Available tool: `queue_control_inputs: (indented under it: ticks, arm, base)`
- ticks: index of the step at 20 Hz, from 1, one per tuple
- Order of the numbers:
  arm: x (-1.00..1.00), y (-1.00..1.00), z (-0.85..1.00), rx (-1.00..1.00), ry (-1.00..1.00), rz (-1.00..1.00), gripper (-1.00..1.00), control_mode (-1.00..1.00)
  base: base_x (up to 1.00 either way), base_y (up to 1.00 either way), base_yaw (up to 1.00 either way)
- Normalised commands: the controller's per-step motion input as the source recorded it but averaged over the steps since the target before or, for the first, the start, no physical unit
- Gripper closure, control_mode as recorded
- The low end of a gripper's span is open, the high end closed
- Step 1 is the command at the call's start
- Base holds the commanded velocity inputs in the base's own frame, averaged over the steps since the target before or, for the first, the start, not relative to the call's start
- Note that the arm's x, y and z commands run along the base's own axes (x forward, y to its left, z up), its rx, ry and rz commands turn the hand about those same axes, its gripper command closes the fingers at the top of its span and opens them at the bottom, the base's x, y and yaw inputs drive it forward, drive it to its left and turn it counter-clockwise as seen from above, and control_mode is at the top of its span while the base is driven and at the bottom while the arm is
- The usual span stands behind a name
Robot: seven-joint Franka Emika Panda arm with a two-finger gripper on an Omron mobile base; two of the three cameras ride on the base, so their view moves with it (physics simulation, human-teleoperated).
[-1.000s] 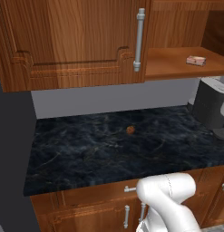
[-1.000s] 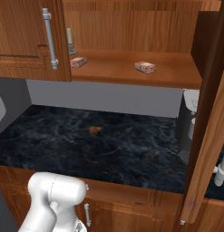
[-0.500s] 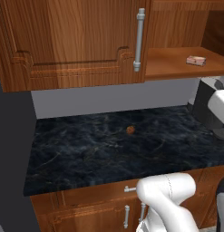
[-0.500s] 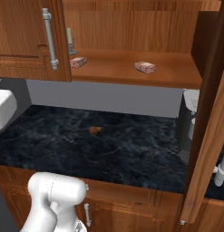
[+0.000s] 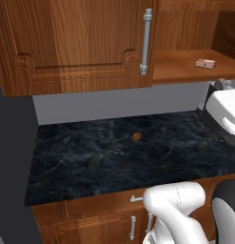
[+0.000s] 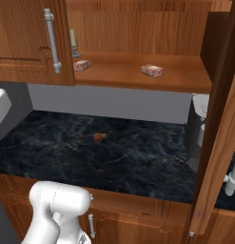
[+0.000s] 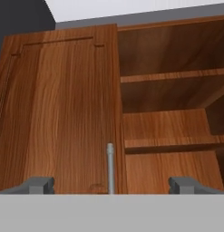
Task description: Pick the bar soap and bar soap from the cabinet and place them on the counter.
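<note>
**Wooden cabinet open, soaps on shelf**

Left base view: one bar soap [image 5: 205, 63] is seen on the cabinet [image 5: 81, 43] shelf, above the counter [image 5: 123, 157].

Right base view: a second bar soap [image 6: 82, 65] lies beside a candle [image 6: 73, 42]; a brown lump [image 6: 98, 137] sits on the marble.

Hand view: the gripper [image 7: 111, 185] is spread wide, empty, facing the closed door's handle [image 7: 110, 167].

My tool [image 7: 111, 185] stands with jaws wide, facing the cabinet [image 6: 138, 28]. Its left door [image 7: 59, 108] is shut and blocks that side; the right bay is open. The swung-out right door [image 6: 219, 143] narrows access. On the bench [image 6: 114, 152], 1 brown lump [image 6: 98, 137] sits mid-slab.
</note>
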Motion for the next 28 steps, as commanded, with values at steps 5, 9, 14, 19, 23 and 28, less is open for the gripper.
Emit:
queue_control_inputs:
  ticks: [5,9,14,19,23,28]
  arm:
    - [0.02,0.11,0.0,0.0,-0.01,0.0,-1.0,-1.0]
    - [0.12,0.05,-0.01,0.0,0.0,0.0,-1.0,-1.0]
    - [0.21,0.0,-0.08,0.0,0.0,0.0,-1.0,-1.0]
    - [0.24,0.0,-0.13,0.0,0.0,0.0,-1.0,-1.0]
    - [0.25,0.02,-0.07,0.0,0.0,0.0,-1.0,-1.0]
    - [0.24,0.0,-0.02,0.0,0.0,0.0,-1.0,-1.0]
  base:
    - [0.0,0.0,0.0]
    - [0.0,0.0,0.0]
    - [0.0,0.0,0.0]
    - [0.0,0.0,0.0]
    - [0.0,0.0,0.0]
    - [0.0,0.0,0.0]
